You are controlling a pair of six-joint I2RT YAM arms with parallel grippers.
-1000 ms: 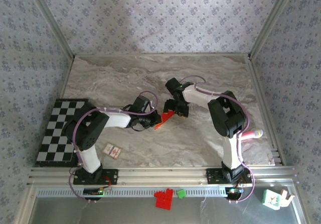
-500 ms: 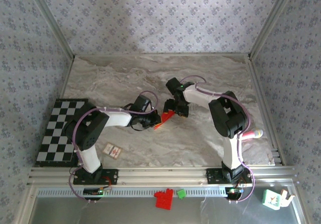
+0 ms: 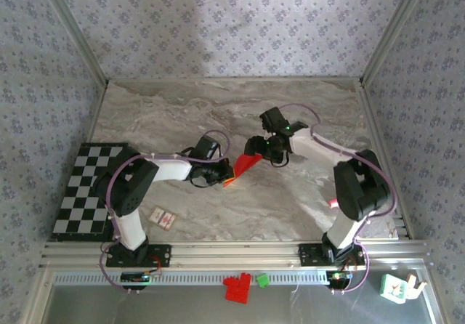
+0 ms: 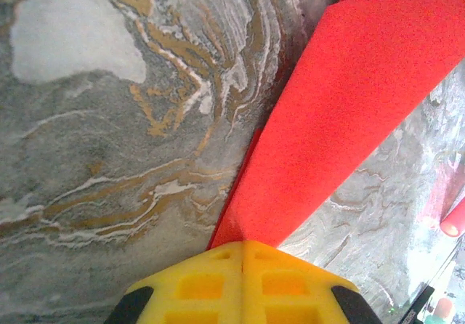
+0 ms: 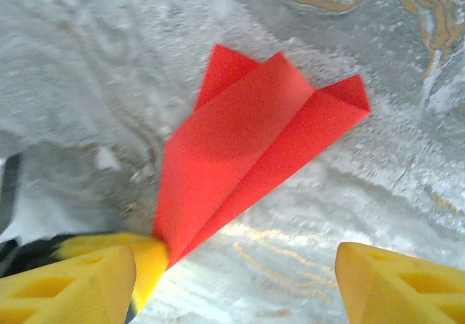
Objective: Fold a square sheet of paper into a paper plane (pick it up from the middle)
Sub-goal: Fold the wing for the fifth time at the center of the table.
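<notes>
The paper plane is bright red, folded into a pointed dart with a centre crease, and lies low over the marble table. My left gripper is shut on its narrow tip. In the left wrist view the yellow fingers meet with the paper fanning out from between them. My right gripper stands open just above the plane's wide end. Its yellow fingertips sit far apart, and the paper shows between them. The plane's tail shows two small flaps.
A checkerboard mat covers the table's left side. A small white card with a red mark lies near the left arm's base. A red toy-brick block and a green brick sit on the front rail. A pink object peeks from behind the right arm.
The right arm has swung to the right and its gripper has drawn back from the paper. The left gripper has kept hold of the tip and barely moved.
</notes>
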